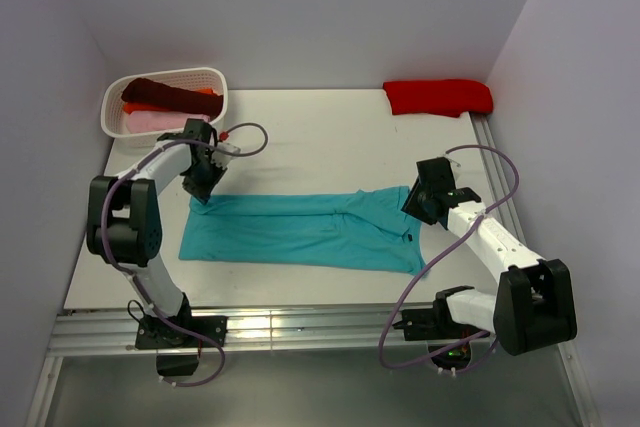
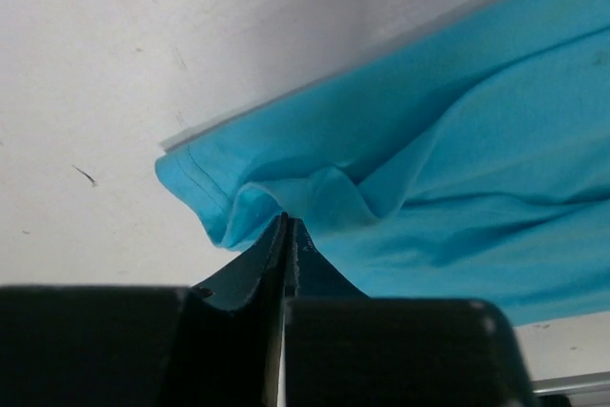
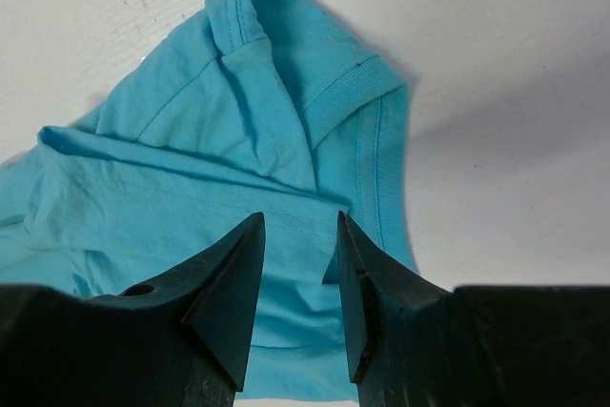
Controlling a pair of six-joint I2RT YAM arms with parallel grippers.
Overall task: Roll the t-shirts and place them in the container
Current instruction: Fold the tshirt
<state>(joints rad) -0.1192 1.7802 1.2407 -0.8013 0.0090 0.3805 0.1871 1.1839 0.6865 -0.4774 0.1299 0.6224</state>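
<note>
The broad strip of white tabletop (image 1: pixel 330 137) between the long folded teal cloth t-shirt (image 1: pixel 300 232) and the back wall lies open, wide enough for either arm to sweep across. Its far left corner is blocked by a white slotted plastic basket (image 1: pixel 215 82) heaped with maroon, pink and orange shirts (image 1: pixel 160 95), just beyond the left gripper (image 1: pixel 201 201), which is pinched onto the teal shirt's far left corner. A folded bright red t-shirt (image 1: pixel 438 97) fills the far right corner. The right gripper (image 3: pixel 300 226) hangs with jaws apart over the teal shirt's right end. Pale grey walls (image 1: pixel 300 7) hem three sides; a ridged aluminium rail (image 1: pixel 300 332) borders the near edge.
</note>
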